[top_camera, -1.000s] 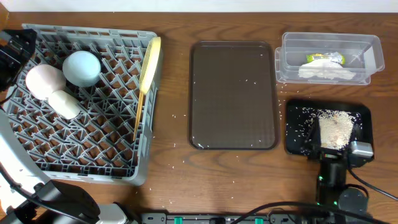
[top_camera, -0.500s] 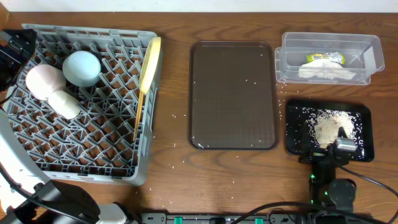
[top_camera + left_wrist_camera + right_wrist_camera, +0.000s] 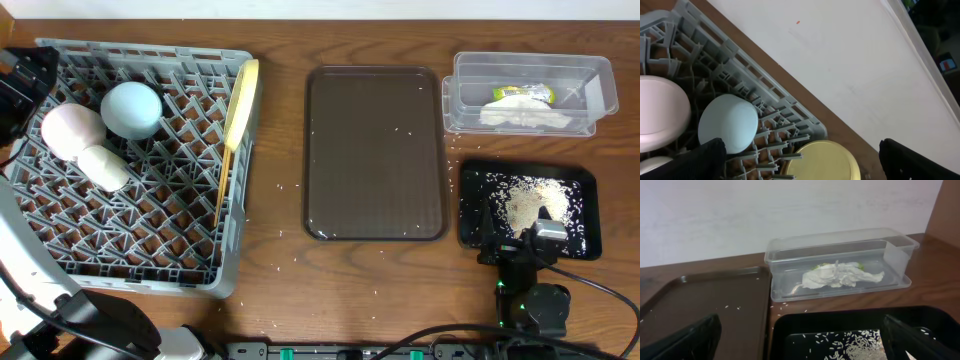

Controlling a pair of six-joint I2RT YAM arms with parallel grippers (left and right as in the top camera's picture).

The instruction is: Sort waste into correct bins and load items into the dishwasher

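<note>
The grey dish rack [image 3: 150, 235] at the left holds a pink bowl [image 3: 70, 130], a light blue bowl [image 3: 131, 108], a white cup [image 3: 105, 168], a yellow plate [image 3: 241, 100] standing on edge, and chopsticks [image 3: 222, 185]. The clear tub [image 3: 590, 75] holds the yellow-green wrapper [image 3: 520, 93] and the white napkin [image 3: 525, 116]. The black tray [image 3: 475, 215] holds rice crumbs [image 3: 535, 200]. My left gripper [image 3: 28, 75] is open and empty at the rack's far left corner [image 3: 805, 165]. My right gripper [image 3: 532, 238] is open and empty at the black tray's front edge [image 3: 805, 340].
A dark brown serving tray [image 3: 375, 150] lies in the middle with a few rice grains on it. Loose grains are scattered on the wooden table round it [image 3: 290, 240]. The right arm's base and cables sit at the front edge [image 3: 535, 310].
My right gripper has stayed about where it was at the black tray's front edge. The left arm has not moved.
</note>
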